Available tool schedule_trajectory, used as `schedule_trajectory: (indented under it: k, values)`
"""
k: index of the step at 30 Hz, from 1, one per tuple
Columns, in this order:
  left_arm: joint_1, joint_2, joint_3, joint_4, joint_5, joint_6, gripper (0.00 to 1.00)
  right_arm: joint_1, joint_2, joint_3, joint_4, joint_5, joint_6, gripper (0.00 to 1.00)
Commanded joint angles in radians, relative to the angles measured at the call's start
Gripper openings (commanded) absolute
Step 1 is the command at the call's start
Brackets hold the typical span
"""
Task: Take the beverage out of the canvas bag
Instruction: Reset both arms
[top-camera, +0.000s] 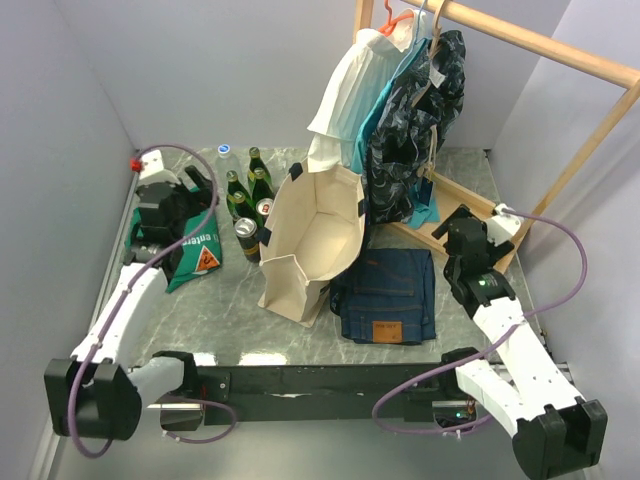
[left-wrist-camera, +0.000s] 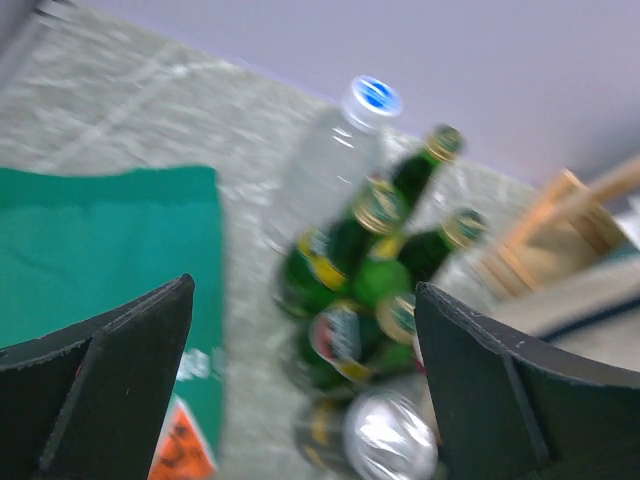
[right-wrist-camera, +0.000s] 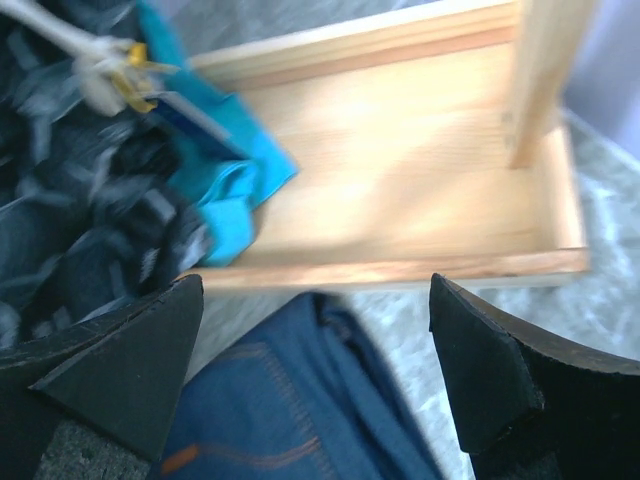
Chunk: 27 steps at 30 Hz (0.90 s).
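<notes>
**Top view, read left to right, with wrist views for detail**

- **Left jaws:** at the far-left corner of the grey, stone-veined desk (top-camera: 230, 320), they stand wide apart and grip nothing. The left wrist view shows their fingers (left-wrist-camera: 110, 380) as matte black wedges.
- **Green printed cloth** (top-camera: 195, 258): lies flat beside them and carries an orange diamond mark.
- **Drinks:** these stand upright in a cluster outside the bag, just beside its left wall.
  - A clear plastic bottle (top-camera: 223, 155) with a blue cap stands farthest back.
  - The green glass bottles (top-camera: 250, 185) stand in the middle.
  - Two cans (top-camera: 247, 235) with silvery tops stand nearest.
  - The blurred left wrist view adds gold caps and yellow labels on the glass.
- **Canvas bag** (top-camera: 300, 290): boxy, cream and soft-walled, with dark navy straps. It stands upright at mid-desk with its mouth open. Of its interior, the top view shows cream fabric.
- **Folded jeans** (top-camera: 388, 295): they lie just beside the bag's right base and bear a tan patch. The right wrist view shows orange stitching on them.
- **Pale wooden rack** (top-camera: 560, 50): stands behind the jeans and hangs white pleated, teal and dark patterned garments (top-camera: 415, 110). Both the top view and the right wrist view show its tray-like base with a raised lip.
- **Right jaws:** between jeans and rack base, they stand wide apart and hold nothing, with black fingers (right-wrist-camera: 500, 380)
</notes>
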Motion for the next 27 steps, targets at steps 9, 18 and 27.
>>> schedule_trajectory:
  k: [9, 18, 27]
  values:
    - [0.339, 0.024, -0.218, 0.351, 0.488, 0.152, 0.96, -0.004, 0.040, -0.167, 0.295, 0.334, -0.154, 1.00]
    - [0.338, -0.045, -0.307, 0.391, 0.416, 0.169, 0.96, -0.004, -0.141, -0.417, 0.674, 0.003, -0.288, 1.00]
    - [0.313, -0.049, -0.335, 0.431, 0.392, 0.153, 0.96, -0.004, -0.015, -0.455, 0.814, -0.047, -0.393, 1.00]
